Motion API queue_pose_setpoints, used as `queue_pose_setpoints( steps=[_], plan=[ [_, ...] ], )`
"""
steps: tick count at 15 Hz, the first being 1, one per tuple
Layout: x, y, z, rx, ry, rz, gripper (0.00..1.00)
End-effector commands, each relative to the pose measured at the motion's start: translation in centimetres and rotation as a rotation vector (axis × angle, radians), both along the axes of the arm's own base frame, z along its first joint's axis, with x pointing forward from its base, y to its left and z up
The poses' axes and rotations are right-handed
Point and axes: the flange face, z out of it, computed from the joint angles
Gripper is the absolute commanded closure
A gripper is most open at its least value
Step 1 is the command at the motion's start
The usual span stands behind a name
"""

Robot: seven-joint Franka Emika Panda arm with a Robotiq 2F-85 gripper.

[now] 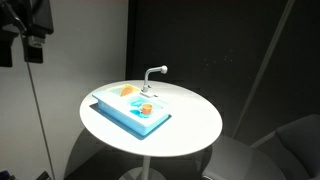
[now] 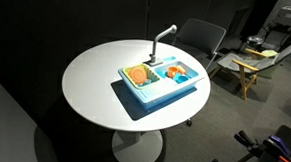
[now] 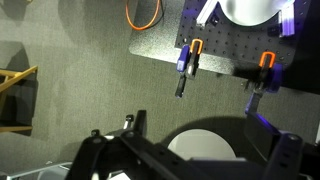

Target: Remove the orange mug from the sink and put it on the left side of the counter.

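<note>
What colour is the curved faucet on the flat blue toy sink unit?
Grey-white; the curved faucet shows best in an exterior view.

Round white table (image 2: 95,88) — chair (image 2: 200,36) behind

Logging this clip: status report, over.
Gripper open, well off white round table. Tiny orange-red mug in light-blue sink basin. Nothing seen blocking it.
</note>
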Motion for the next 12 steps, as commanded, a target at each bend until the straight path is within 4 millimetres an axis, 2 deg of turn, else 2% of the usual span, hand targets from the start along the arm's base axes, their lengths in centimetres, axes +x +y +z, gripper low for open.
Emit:
queue_pose_setpoints(
  steps=[1,7,12],
  plan=[
    [0.0,0.0,0.0,0.0,0.001,0.0,0.0],
    [2.2,-2.3,2.1,0.007,-0.036,-0.027,0.0],
    [5.7,-5.1,4.0,-0.003,-0.109,-0.032,0.0]
  ],
)
